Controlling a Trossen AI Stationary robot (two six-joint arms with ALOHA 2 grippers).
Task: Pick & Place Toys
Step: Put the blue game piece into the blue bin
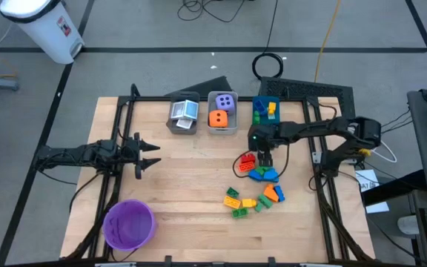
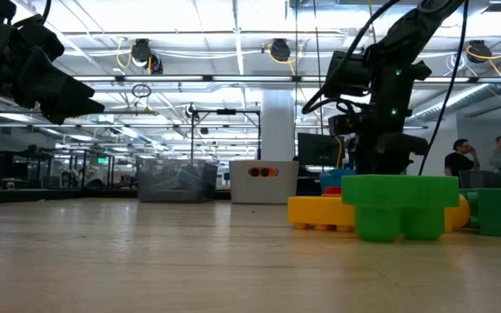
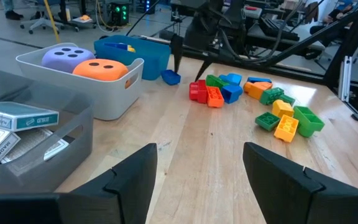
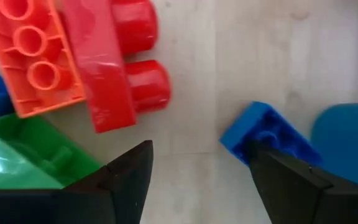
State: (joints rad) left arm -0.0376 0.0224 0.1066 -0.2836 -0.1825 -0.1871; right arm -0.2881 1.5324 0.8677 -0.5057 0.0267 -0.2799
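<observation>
A small blue brick (image 4: 263, 132) lies on the table (image 1: 191, 200) near the blue bin (image 3: 135, 55), just by one finger of the right gripper (image 4: 197, 180), whose jaws stand spread above it, holding nothing. Red (image 4: 114, 68) and orange (image 4: 30, 56) bricks lie beside. The left gripper (image 3: 197, 180) waits spread, well apart.

Multicoloured bricks (image 1: 256, 187) scattered loose on wood.

No text can be read with certainty. The card box (image 3: 18, 118) in the grey bin (image 3: 73, 134) carries small print on its side, but the letters stay unclear.
</observation>
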